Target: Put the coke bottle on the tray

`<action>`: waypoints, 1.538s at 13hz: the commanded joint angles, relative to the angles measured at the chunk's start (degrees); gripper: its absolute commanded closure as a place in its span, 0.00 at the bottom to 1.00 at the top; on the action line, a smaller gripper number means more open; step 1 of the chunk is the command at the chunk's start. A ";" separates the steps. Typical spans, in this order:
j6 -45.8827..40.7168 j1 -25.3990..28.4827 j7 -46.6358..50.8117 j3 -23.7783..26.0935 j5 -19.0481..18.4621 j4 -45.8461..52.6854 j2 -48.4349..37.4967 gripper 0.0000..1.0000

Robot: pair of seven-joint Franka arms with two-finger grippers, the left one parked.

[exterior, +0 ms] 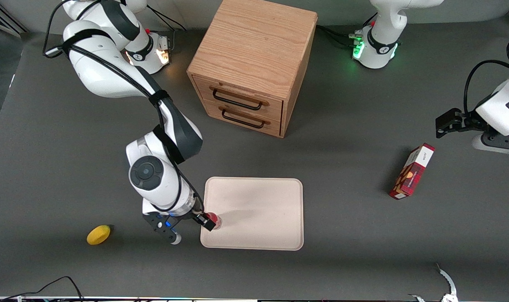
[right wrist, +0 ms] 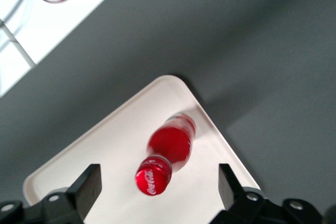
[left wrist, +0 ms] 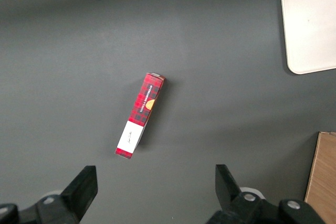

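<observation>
The coke bottle [exterior: 215,218], small and red with a red cap, stands on the tray [exterior: 258,209] near the corner closest to the working arm and the front camera. In the right wrist view the bottle [right wrist: 168,150] shows from above, cap toward the camera, with bare tray [right wrist: 100,150] around it. My right gripper [exterior: 209,221] is open just above the bottle. Its fingers [right wrist: 90,179] stand wide on either side of the cap and do not touch it. The gripper [right wrist: 158,178] holds nothing. An edge of the tray [left wrist: 310,19] also shows in the left wrist view.
A wooden drawer cabinet [exterior: 250,63] stands farther from the front camera than the tray. A red and white carton box [exterior: 411,171] lies toward the parked arm's end of the table, and also shows in the left wrist view [left wrist: 139,115]. A yellow fruit [exterior: 98,234] lies toward the working arm's end.
</observation>
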 commanded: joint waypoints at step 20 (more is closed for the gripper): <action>-18.64 -15.89 -56.64 -14.74 17.58 -54.49 -64.97 0.00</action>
